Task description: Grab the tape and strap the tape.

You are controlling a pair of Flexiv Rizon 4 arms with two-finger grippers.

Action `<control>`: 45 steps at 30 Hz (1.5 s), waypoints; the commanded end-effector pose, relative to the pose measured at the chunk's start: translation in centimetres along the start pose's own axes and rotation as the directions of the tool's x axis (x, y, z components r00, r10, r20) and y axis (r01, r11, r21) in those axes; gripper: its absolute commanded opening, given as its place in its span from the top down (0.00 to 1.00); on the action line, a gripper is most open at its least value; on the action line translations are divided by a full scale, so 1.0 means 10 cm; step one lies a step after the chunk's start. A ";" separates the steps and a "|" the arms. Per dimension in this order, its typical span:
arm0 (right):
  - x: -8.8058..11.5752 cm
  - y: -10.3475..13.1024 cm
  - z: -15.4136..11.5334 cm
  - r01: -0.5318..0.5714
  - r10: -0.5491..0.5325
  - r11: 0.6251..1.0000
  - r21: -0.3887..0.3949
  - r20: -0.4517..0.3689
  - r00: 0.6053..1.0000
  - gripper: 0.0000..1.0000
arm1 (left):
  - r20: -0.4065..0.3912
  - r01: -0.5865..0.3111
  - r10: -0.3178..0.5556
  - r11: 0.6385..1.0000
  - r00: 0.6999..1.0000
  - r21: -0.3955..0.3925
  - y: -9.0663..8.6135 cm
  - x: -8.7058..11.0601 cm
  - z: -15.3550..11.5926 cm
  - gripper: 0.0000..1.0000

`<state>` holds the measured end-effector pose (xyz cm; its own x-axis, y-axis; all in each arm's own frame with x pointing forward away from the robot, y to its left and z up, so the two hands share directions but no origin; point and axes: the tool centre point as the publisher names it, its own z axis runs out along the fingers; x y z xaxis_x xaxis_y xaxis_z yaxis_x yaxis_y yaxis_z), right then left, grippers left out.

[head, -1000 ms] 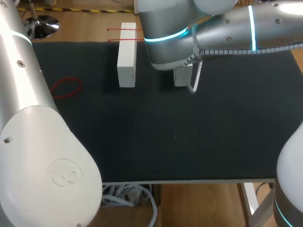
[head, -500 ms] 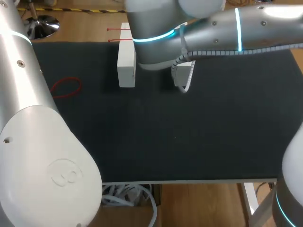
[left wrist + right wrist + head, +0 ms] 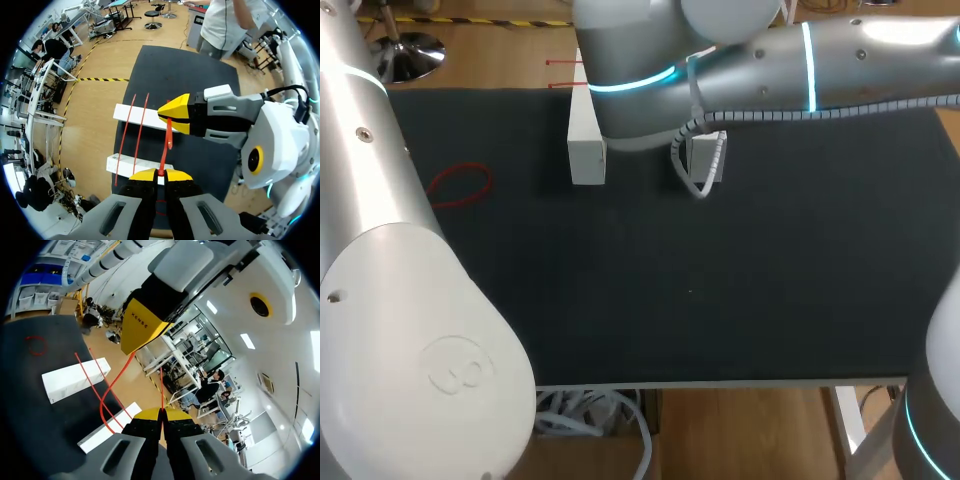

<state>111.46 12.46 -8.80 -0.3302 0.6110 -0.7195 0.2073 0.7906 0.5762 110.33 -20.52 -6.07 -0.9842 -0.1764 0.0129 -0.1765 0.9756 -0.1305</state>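
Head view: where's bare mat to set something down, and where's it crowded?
Bare: the near half of the mat, this side of the left block and right block, plus the strip right of them. A loose red loop lies at the left. Crowded: over the blocks, where left gripper and right gripper hold a red band between them.

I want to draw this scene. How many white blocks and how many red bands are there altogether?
White blocks: 2
Red bands: 4, counting the held band stretched between both end effectors
Total: 6
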 end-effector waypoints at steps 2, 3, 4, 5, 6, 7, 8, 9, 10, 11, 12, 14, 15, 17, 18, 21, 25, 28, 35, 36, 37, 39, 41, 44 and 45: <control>-0.03 0.00 0.00 0.000 0.000 1.000 -0.001 -0.008 1.000 1.00 | -0.004 0.000 0.000 1.000 1.000 -0.006 -0.01 -0.01 -0.02 1.00; -0.03 0.00 0.00 -0.001 0.001 1.000 -0.002 -0.008 1.000 1.00 | -0.004 0.000 0.000 1.000 1.000 -0.006 -0.01 -0.01 -0.02 1.00; -0.03 0.00 0.00 -0.002 0.002 1.000 -0.003 -0.009 1.000 1.00 | -0.004 0.000 0.000 1.000 1.000 -0.006 -0.01 -0.01 -0.02 1.00; -0.02 0.01 0.00 -0.003 0.003 1.000 -0.005 -0.010 1.000 1.00 | -0.004 0.000 0.000 1.000 1.000 -0.006 -0.01 -0.01 -0.02 1.00; -0.02 0.01 0.01 -0.004 0.004 1.000 -0.006 -0.012 1.000 1.00 | -0.004 0.000 0.000 1.000 1.000 -0.006 -0.01 -0.01 -0.02 1.00; -0.02 0.01 0.01 -0.004 0.004 1.000 -0.007 -0.012 1.000 1.00 | -0.004 0.000 0.000 1.000 1.000 -0.006 -0.01 -0.01 -0.02 1.00; -0.01 0.01 0.01 -0.005 0.005 1.000 -0.008 -0.015 1.000 1.00 | -0.004 0.000 0.000 1.000 1.000 -0.006 -0.01 -0.01 -0.02 1.00; -0.01 0.01 0.01 -0.006 0.006 1.000 -0.009 -0.016 1.000 1.00 | -0.004 0.000 0.000 1.000 1.000 -0.006 -0.01 -0.01 -0.02 1.00; 0.00 0.01 0.01 -0.006 0.006 1.000 -0.009 -0.018 1.000 1.00 | -0.004 0.000 0.000 1.000 1.000 -0.006 -0.01 -0.01 -0.02 1.00; 0.00 0.00 0.01 -0.007 0.007 1.000 -0.010 -0.019 1.000 1.00 | -0.004 0.000 0.000 1.000 1.000 -0.006 -0.01 -0.01 -0.02 1.00; 0.00 0.00 0.02 -0.008 0.008 1.000 -0.010 -0.020 1.000 1.00 | -0.004 0.000 0.000 1.000 1.000 -0.006 -0.01 -0.01 -0.02 1.00; 0.00 -0.02 0.03 -0.012 0.012 1.000 -0.008 -0.021 1.000 1.00 | -0.004 0.000 0.000 1.000 1.000 -0.006 -0.01 -0.01 -0.02 1.00; 0.01 -0.04 0.03 -0.013 0.013 1.000 -0.007 -0.021 1.000 1.00 | -0.004 0.000 0.000 1.000 1.000 -0.006 -0.01 -0.01 -0.02 1.00; 0.02 -0.06 0.04 -0.012 0.012 1.000 0.000 -0.023 1.000 1.00 | -0.004 0.000 0.000 1.000 1.000 -0.006 -0.01 -0.01 -0.02 1.00; 0.02 -0.05 0.05 -0.012 0.012 1.000 0.001 -0.023 1.000 1.00 | -0.004 0.000 0.000 1.000 1.000 -0.006 -0.01 -0.01 -0.02 1.00; 0.00 -0.04 0.06 -0.007 0.007 1.000 -0.001 -0.015 1.000 1.00 | -0.004 0.000 0.000 1.000 1.000 -0.006 -0.01 -0.01 -0.02 1.00; -0.05 -0.03 0.10 0.014 -0.014 1.000 -0.004 0.003 1.000 1.00 | -0.004 0.000 0.000 1.000 1.000 -0.006 -0.01 -0.01 -0.02 1.00; -0.07 -0.01 0.11 0.022 -0.022 1.000 -0.004 0.011 1.000 1.00 | -0.004 0.000 0.000 1.000 1.000 -0.006 -0.01 -0.01 -0.02 1.00; -0.04 0.08 0.12 0.052 -0.052 0.999 -0.014 0.019 0.998 1.00 | -0.004 0.000 0.000 1.000 1.000 -0.006 -0.01 -0.01 -0.02 1.00; -0.03 0.09 0.12 0.057 -0.057 0.998 -0.017 0.016 0.998 1.00 | -0.004 0.000 0.000 1.000 1.000 -0.006 -0.01 -0.01 -0.02 1.00; -0.03 0.11 0.11 0.070 -0.070 0.997 -0.024 0.020 0.997 1.00 | -0.004 0.000 0.000 1.000 1.000 -0.006 -0.01 -0.01 -0.02 1.00; -0.02 0.14 0.10 0.080 -0.079 0.996 -0.034 0.026 0.997 1.00 | -0.004 0.000 0.000 1.000 1.000 -0.006 -0.01 -0.01 -0.02 1.00; -0.03 0.16 0.10 0.085 -0.084 0.996 -0.037 0.030 0.996 1.00 | -0.004 0.000 0.000 1.000 1.000 -0.006 -0.01 -0.01 -0.02 1.00; -0.05 0.18 0.09 0.095 -0.094 0.995 -0.040 0.038 0.995 1.00 | -0.004 0.000 0.000 1.000 1.000 -0.006 -0.01 -0.01 -0.02 1.00; -0.05 0.18 0.09 0.099 -0.098 0.994 -0.041 0.041 0.994 1.00 | -0.004 0.000 0.000 1.000 1.000 -0.006 -0.01 -0.01 -0.02 1.00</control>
<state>112.77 13.55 -7.90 -0.3096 0.5352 -0.7859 0.1335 0.8428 0.5214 110.34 -20.52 -6.07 -0.9842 -0.1764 0.0129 -0.1766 0.9756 -0.1304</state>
